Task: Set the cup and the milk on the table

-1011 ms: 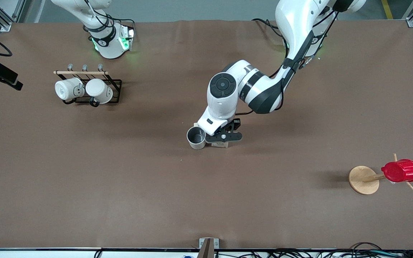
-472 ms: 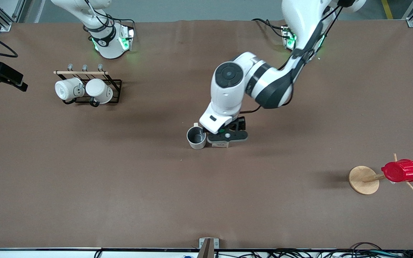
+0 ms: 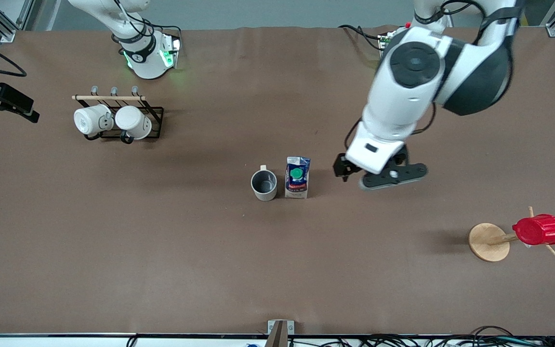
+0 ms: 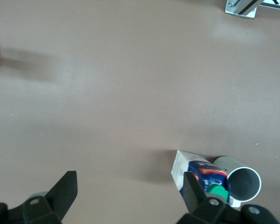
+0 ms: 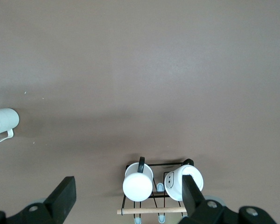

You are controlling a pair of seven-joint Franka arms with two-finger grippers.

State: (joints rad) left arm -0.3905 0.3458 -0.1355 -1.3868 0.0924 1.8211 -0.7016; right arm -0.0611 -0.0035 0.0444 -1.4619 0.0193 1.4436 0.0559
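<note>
The cup (image 3: pixel 264 184), pale grey with a dark inside, stands upright on the brown table (image 3: pixel 162 270) near its middle. The milk (image 3: pixel 297 177) stands upright right beside it, toward the left arm's end. Both also show in the left wrist view, milk (image 4: pixel 196 170) and cup (image 4: pixel 241 180). My left gripper (image 3: pixel 384 177) is open and empty, raised over bare table a little way from the milk, toward the left arm's end; its jaws (image 4: pixel 129 196) stand wide apart. My right gripper (image 5: pixel 128 198) is open and empty, high over the mug rack; the cup (image 5: pixel 3 122) shows far off.
A black wire rack (image 3: pixel 154 120) with a wooden bar holds two white mugs (image 3: pixel 89 120) (image 3: pixel 133 122) near the right arm's base. A round wooden disc base (image 3: pixel 487 241) with pegs carries a red ribbed cup (image 3: pixel 539 230) toward the left arm's end.
My left gripper has let go of the milk, risen and swung toward the left arm's end. The milk now stands uncovered beside the cup. The cup has not moved.
</note>
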